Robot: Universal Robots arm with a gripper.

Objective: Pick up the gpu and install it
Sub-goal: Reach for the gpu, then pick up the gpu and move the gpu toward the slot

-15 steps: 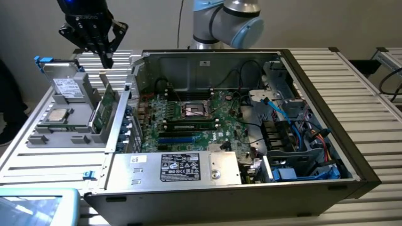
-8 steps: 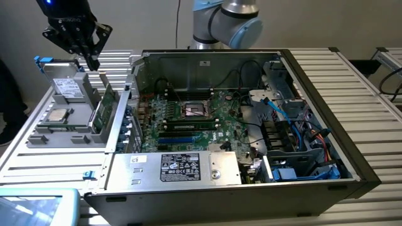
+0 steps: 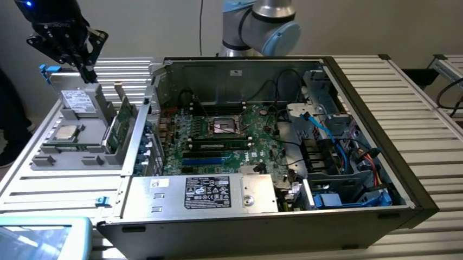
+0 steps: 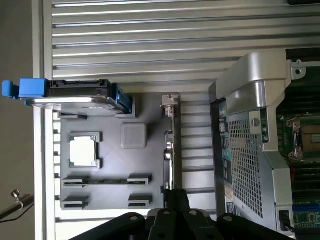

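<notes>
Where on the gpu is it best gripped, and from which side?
Probably by its free upper edge, straight down from above. The gpu stands on edge in a slot of the gray holder, so that thin edge is most exposed; pinch across its two faces, clear of the silver end bracket.

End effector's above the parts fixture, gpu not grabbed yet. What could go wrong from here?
1. The end effector is shut; lowered like this, it would likely hit the top edge of the gpu instead of straddling it.
2. The drive stands off to one side of the end effector, so an off-line descent might clip it.
3. The gpu stands on edge close beside the computer case wall, leaving little side room.
</notes>
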